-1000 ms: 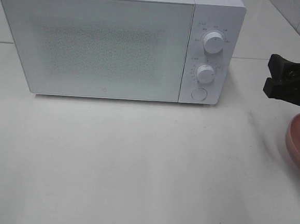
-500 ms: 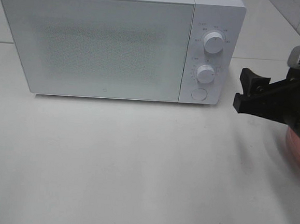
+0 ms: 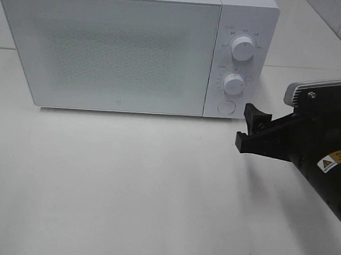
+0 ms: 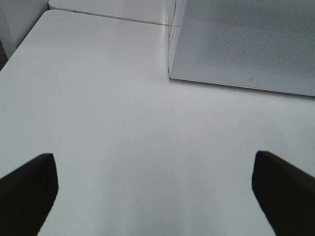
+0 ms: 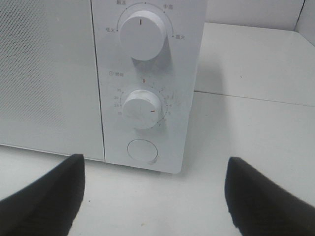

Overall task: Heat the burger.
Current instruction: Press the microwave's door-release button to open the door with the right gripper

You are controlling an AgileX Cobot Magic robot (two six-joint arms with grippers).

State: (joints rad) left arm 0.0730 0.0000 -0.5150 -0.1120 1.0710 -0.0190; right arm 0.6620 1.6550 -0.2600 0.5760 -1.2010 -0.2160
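The burger is out of view in every frame. The white microwave stands at the back of the table with its door shut. My right gripper hovers open and empty just right of the microwave's lower right corner, level with the round door button. In the right wrist view the open right gripper faces that button, with the timer knob above it. My left gripper is open and empty over bare table, short of the microwave's near left corner. It does not show in the exterior high view.
Two white knobs sit on the microwave's right panel. The right arm's black body fills the right side of the table. White tabletop stretches in front of the microwave.
The right arm has moved left toward the microwave's control panel, and it now covers the pink plate seen earlier at the right edge. The microwave door has stayed shut.
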